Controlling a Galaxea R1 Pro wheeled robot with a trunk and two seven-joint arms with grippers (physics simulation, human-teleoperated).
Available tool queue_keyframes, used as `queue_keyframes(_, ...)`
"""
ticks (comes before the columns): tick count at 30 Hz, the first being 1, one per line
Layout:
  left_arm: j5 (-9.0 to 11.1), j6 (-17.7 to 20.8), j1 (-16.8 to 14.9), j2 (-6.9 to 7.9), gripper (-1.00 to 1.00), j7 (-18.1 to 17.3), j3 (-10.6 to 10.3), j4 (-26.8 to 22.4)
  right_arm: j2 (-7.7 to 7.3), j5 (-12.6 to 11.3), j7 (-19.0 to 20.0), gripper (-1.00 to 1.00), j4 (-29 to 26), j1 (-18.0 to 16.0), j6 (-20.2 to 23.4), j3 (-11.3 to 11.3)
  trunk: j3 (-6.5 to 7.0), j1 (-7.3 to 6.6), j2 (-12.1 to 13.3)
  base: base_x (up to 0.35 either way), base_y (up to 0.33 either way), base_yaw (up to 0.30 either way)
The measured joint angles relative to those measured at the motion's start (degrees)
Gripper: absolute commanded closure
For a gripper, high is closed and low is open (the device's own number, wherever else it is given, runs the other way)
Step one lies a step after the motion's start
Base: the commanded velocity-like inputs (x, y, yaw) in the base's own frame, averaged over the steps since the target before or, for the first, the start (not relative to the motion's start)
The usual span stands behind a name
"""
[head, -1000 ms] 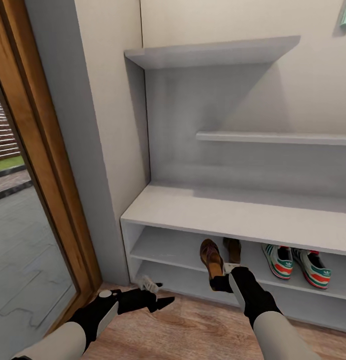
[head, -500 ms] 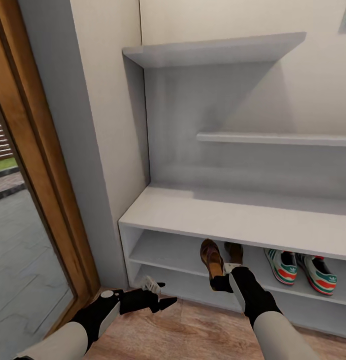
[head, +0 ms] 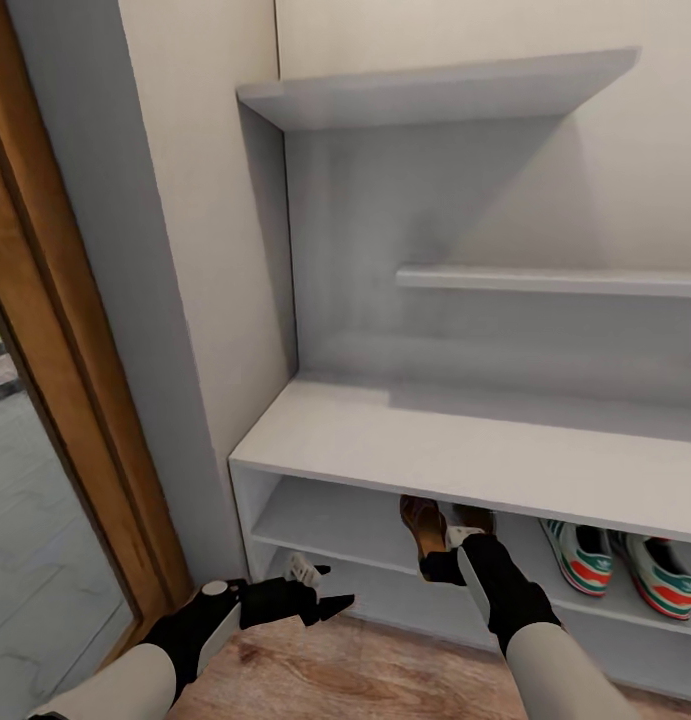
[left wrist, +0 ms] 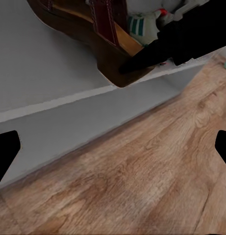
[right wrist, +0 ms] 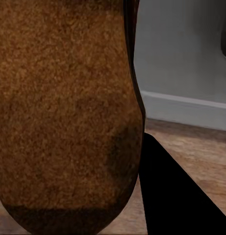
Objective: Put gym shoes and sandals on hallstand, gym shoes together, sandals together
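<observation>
Right gripper (head: pixel 447 556) is clamped on the heel end of one sandal (head: pixel 423 528), whose toe reaches into the upper open level of the hallstand (head: pixel 465 450) while its heel juts past the shelf's front edge; in the right wrist view the tan footbed (right wrist: pixel 63 112) lies hard against a black finger (right wrist: pixel 176 196). The second sandal (head: pixel 475 518) sits just beside it on the same shelf (mostly hidden under the top). Further right stand the gym shoes (head: pixel 625 562), side by side. Left gripper (head: pixel 325 590) hovers low over the corridor floor (head: pixel 385 670), fingers spread wide, holding nothing.
</observation>
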Motion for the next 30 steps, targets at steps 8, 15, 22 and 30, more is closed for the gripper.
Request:
queue_keyframes(8,0.00,0.00,0.00,0.00,-1.00,0.00,0.00,0.00,-0.01,-0.05,0.01,1.00,0.00,-0.01,0.00,0.01,0.00,0.03,0.00,0.046,-0.001,0.000)
queue_keyframes(15,-0.03,0.00,0.00,-0.08,-1.00,-0.01,0.03,0.00,-0.03,-0.01,0.00,1.00,0.00,0.01,0.00,0.01,0.00,0.03,0.00,0.090,-0.057,0.000)
queue_keyframes(22,-0.03,0.00,0.00,-0.08,-1.00,-0.02,0.03,0.00,-0.04,-0.04,0.00,1.00,0.00,-0.02,0.00,-0.03,0.00,0.03,0.00,0.006,-0.003,0.000)
queue_keyframes(30,-0.03,0.00,0.00,-0.09,-1.00,-0.01,0.03,0.00,-0.02,-0.06,0.00,1.00,0.00,-0.01,0.00,-0.07,0.00,0.03,0.00,0.048,-0.037,0.000)
